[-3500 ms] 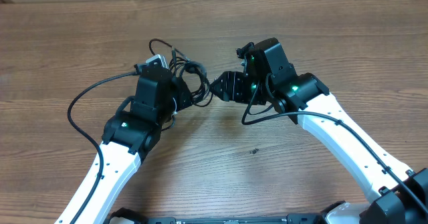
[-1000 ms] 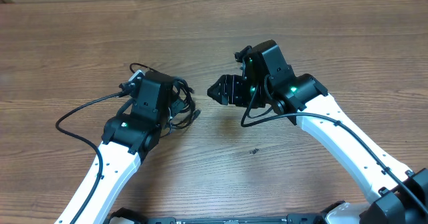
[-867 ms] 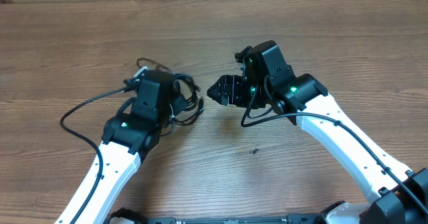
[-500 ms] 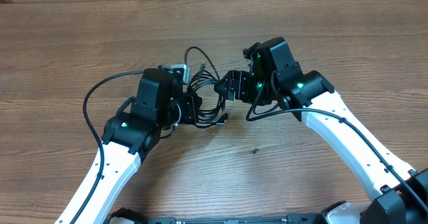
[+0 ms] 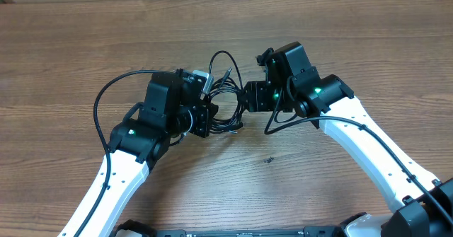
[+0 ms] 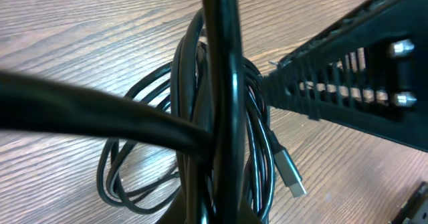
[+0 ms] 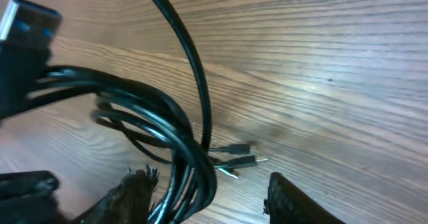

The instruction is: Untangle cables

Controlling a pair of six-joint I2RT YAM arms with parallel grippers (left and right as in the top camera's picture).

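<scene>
Black cables (image 5: 225, 101) held above wooden table (image 5: 71, 39)

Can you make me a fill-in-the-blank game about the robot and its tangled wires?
The tangled cables are ___ in color. The table is made of ___. The right gripper is ___, not shut. Missing words: black, wood, open.
</scene>
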